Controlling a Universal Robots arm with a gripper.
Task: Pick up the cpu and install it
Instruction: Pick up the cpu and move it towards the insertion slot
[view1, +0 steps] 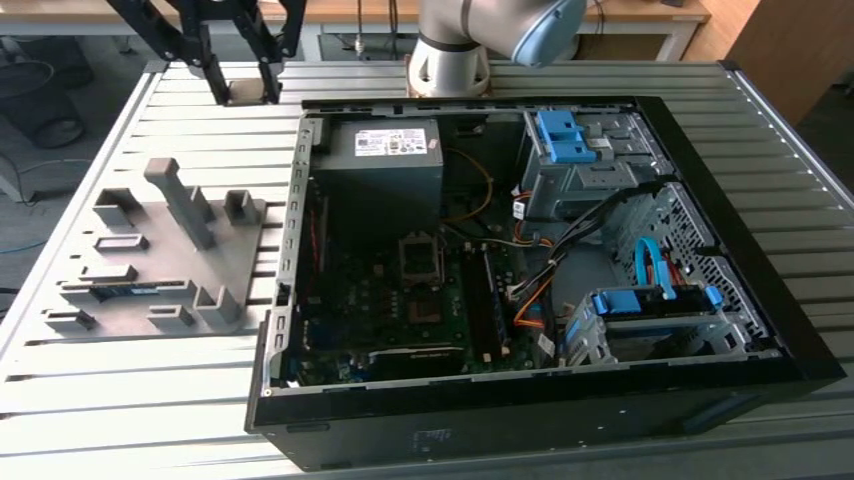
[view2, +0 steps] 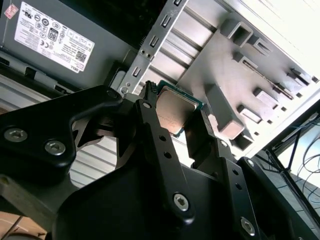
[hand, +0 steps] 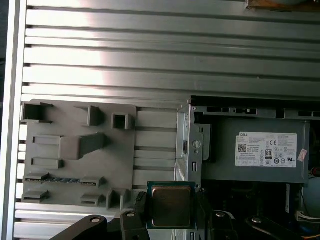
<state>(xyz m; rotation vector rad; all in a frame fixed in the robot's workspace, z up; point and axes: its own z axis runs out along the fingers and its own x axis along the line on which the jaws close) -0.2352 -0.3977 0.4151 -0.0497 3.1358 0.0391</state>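
Pick-up is done: the gripper (view2: 176, 114) is clamped on the cpu (view2: 175, 109), held in air over the tabletop (view1: 187, 125), beside the pc case (view1: 747, 330). Install not yet done. Imo, seating needs exact alignment w/ the socket (view1: 418, 255).

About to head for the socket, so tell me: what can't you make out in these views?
- cpu underside: it faces away from both wrist cameras, and two of its edges are covered by the fingers.
- Socket, exterior view: dark and small, so whether its cover is open cannot be told.
- cpu in the exterior view: too small between the fingers to judge its tilt.
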